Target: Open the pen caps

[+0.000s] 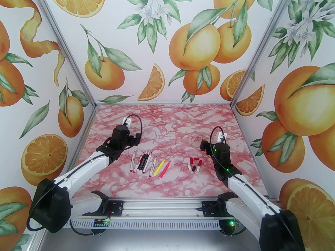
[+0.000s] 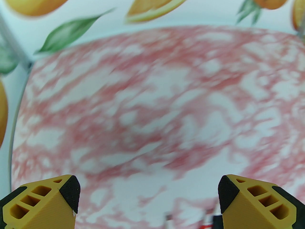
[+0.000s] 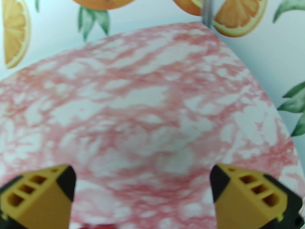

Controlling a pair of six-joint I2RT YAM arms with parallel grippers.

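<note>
Top external view showed the pens [image 1: 149, 163] lying side by side in a tight row near the middle of the desk [image 1: 170, 129]. The pen caps [image 1: 195, 164] were gathered in a loose heap well apart to the right of the row. The left gripper [image 1: 134, 139] hung above the desk just beyond the row's far left end, and the right gripper [image 1: 204, 143] hung just beyond the heap; neither touched anything. At this size I could not tell whether any pen had a cap on.

The caps were short and round, so a nudge from a descending finger would likely send them rolling. The pens lay so close together that reaching for one risked shoving its neighbours, and bare tips could mark the surface.

The desk was flat, in a pink-and-white marble pattern. It was boxed in by walls [image 1: 167, 35] printed with oranges, leaves and blossom, with aluminium posts [image 1: 66, 46] at the corners.

Left wrist view showed the left gripper [image 2: 149, 192] released, its yellow fingers [image 2: 43, 204] wide apart with blurred marble and, at the bottom edge, the ends of some pens between them.

Right wrist view showed the right gripper [image 3: 143, 182] likewise spread and empty above the marble. A red smear [image 3: 95, 227] sat at the bottom edge, possibly a cap but too blurred to say.
</note>
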